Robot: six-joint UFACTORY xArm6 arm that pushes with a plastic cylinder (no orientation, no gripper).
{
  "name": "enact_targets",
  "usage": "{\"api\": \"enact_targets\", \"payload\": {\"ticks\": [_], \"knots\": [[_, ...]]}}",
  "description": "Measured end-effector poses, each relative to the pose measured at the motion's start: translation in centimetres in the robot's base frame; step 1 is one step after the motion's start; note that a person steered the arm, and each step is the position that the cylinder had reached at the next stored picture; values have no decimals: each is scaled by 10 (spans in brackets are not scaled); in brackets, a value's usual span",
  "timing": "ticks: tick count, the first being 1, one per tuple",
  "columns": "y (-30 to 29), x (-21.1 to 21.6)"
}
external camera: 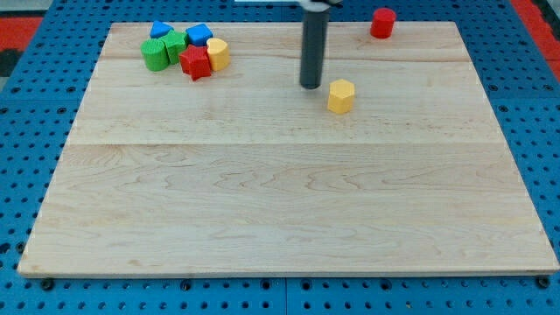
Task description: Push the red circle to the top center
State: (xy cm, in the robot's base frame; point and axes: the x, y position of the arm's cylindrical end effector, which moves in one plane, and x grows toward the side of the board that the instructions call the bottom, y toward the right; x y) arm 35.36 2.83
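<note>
Camera view: my tip (311, 85) rests on the wooden surface (289, 201) just left of a yellow hexagon (341, 95), well apart from the red circle (382, 23) at the top edge, right of center. There is no pincer, only a rod, and no containers (other blocks cluster at top left). To do this well, I would circle to the red circle's right and push it left along the top edge.
</note>
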Motion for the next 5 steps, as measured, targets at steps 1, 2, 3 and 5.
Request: {"api": "enact_targets", "payload": {"ticks": [1,2,3,5], "knots": [[78,30],[157,-37],[257,-43],[265,-163]]}}
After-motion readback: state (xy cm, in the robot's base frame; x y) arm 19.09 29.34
